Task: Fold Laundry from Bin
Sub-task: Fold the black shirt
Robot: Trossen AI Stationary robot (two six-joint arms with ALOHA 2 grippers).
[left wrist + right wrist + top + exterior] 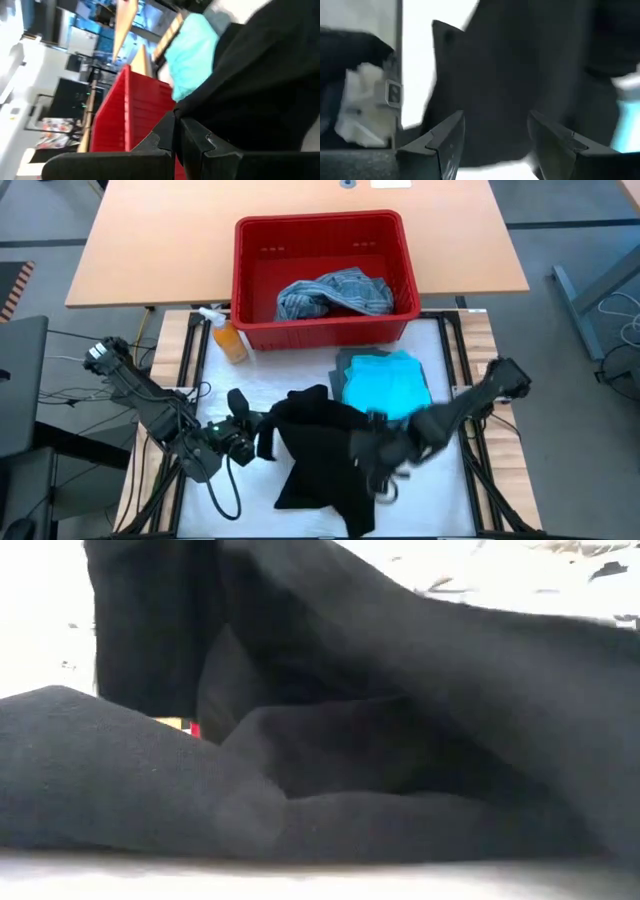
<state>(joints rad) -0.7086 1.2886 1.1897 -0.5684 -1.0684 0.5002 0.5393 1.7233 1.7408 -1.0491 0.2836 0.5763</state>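
1. The black garment (320,450) is draping from the raised left gripper down onto the white mat (440,500) near the front of the table, a soft matte cloth bunched into thick rounded folds, one long flap trailing toward the front edge.
2. In the low view the black cloth (330,740) is filling nearly the whole picture, draping in heavy smooth rolls.
3. The turquoise garment (385,385) is resting folded flat into a neat rectangle, bright and smooth, on top of a muted grey-green piece (345,365) whose edge is peeking out behind it; both are sitting just beside the black cloth, between it and the bin.
4. The red bin (325,275) is standing at the back of the mat, rigid plastic with slotted walls and a thick rim, holding a mottled blue-grey garment (335,293) in a wrinkled heap.
5. An orange spray bottle (228,335) is standing just beside the bin's left front corner.
6. The left gripper (262,430) is pinching the black garment's left edge, jaws clamped tight on the fabric.
7. The right gripper (378,465) is hovering over the black garment's right side, its jaws standing wide apart with nothing between them.
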